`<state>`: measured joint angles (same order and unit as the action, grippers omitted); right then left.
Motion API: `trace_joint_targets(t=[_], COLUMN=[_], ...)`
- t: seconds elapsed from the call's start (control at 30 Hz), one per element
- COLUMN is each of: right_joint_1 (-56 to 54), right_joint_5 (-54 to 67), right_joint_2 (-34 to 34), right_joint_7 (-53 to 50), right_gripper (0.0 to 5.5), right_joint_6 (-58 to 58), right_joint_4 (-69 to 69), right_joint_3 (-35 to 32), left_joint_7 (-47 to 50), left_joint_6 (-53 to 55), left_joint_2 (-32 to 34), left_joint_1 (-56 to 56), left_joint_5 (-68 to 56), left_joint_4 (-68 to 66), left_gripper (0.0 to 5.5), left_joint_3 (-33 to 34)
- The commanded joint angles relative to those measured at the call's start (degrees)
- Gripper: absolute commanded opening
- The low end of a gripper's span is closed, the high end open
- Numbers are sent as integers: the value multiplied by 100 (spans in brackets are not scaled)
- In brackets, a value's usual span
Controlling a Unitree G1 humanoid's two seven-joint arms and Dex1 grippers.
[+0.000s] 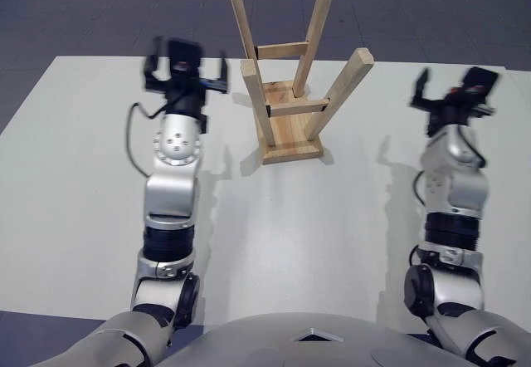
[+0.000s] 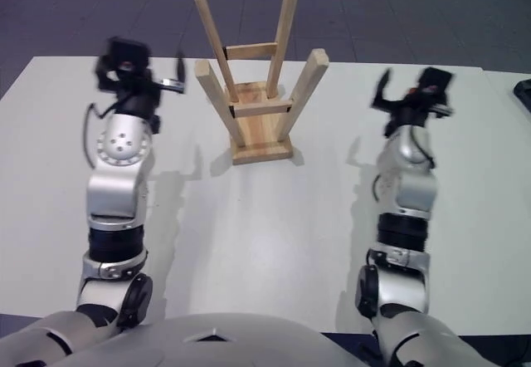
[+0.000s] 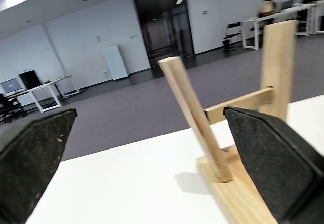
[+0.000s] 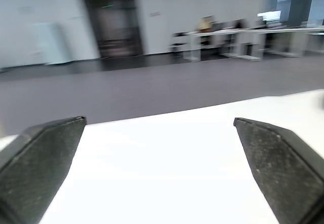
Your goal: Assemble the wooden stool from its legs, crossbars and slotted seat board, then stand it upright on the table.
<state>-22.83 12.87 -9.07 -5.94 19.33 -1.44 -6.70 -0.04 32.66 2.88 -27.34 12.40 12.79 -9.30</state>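
Note:
The wooden stool [image 1: 290,101] stands upside down at the far middle of the white table [image 1: 315,242], seat board [image 1: 290,147] flat on the top and its legs pointing up, joined by crossbars [image 1: 283,51]. My left gripper [image 1: 186,74] is raised to the left of the stool, open and holding nothing. My right gripper [image 1: 452,93] is raised to the right of it, also open and holding nothing. In the left wrist view a stool leg [image 3: 195,117] and the seat board [image 3: 238,198] show between the dark pads [image 3: 268,160].
The table's far edge [image 1: 124,58] runs just behind the stool, with dark floor beyond. A dark object [image 2: 523,91] sits at the far right edge. Desks stand in the room behind.

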Motion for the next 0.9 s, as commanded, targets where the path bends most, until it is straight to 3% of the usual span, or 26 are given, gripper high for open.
trace_joint_targets(t=[0.03, 0.27, 0.47, 0.57, 0.73, 0.9], right_joint_1=[401, 432, 129, 160, 82, -382], right_joint_5=[19, -621, -974, -450, 1405, 1318], right_joint_2=[386, 357, 237, 140, -386, -491], right_joint_7=[476, -33, -1054, -5, 1688, 2354], right_gripper=[539, 539, 539, 539, 539, 539], right_joint_6=[322, 564, 563, -27, 521, 920], right_joint_4=[1047, 835, 291, 951, 3214, 3205], right_joint_3=[1002, 831, -314, -164, -125, 1127], left_joint_7=[-119, 553, 1419, 1153, 1230, 1412], left_joint_6=[183, -82, -36, -276, -390, -392], left_joint_2=[-132, 61, 21, -57, -76, 240], left_joint_1=[-380, -644, -119, -105, -382, -428], left_joint_5=[137, 433, 316, 155, 11, 10], left_joint_4=[-982, -1749, -579, -248, 527, 612], left_gripper=[540, 540, 540, 540, 540, 540], left_joint_3=[-375, 230, 1445, 1226, 1507, 2100])
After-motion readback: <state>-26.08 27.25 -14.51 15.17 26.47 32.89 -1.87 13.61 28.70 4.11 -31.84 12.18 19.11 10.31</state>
